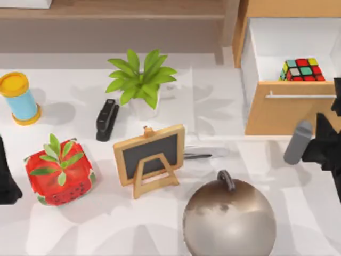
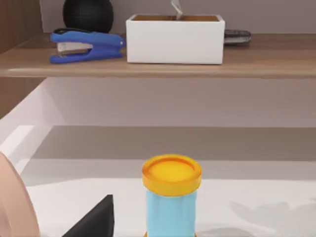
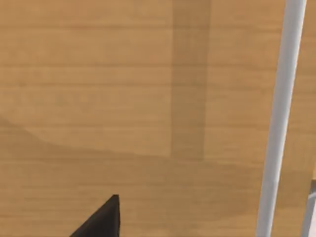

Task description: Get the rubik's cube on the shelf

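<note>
Table count, running from the left edge to the right.

One left gripper [image 1: 7, 181] is sitting at the table's left edge, a dark shape partly cut off; whether its fingers are apart or together I cannot tell. One blue cylinder with yellow caps [image 1: 19, 98] is standing upright near it toward the back, and it is also standing in front of the left wrist camera [image 2: 171, 195]. One red strawberry box [image 1: 59, 173] with green leaves is lying in front of that cylinder. One black stapler [image 1: 106, 119] is lying beside one potted plant [image 1: 139, 80]. One small chalkboard easel [image 1: 151, 158] is standing mid-table, with one silver-grey object [image 1: 205, 153] poking out behind it. One round metallic ball with a loop on top [image 1: 229, 218] is sitting at the front.

One shelf [image 1: 112, 12] is running along the back; in the left wrist view its board [image 2: 271, 61] is carrying one blue stapler [image 2: 86, 47], one white box [image 2: 175, 39] and one dark sphere [image 2: 88, 14].

One drawer cabinet [image 1: 282, 114] is standing open at the right. One rubik's cube [image 1: 302, 70] is resting inside its drawer, well apart from the shelf. One grey rounded part of the right gripper is showing just in front of the cabinet.

One right gripper [image 1: 326, 146] is hovering at the right edge, just in front of the drawer face; its finger spacing I cannot tell. The right wrist camera is facing the wood front and silver handle [image 3: 279, 123] closely.
</note>
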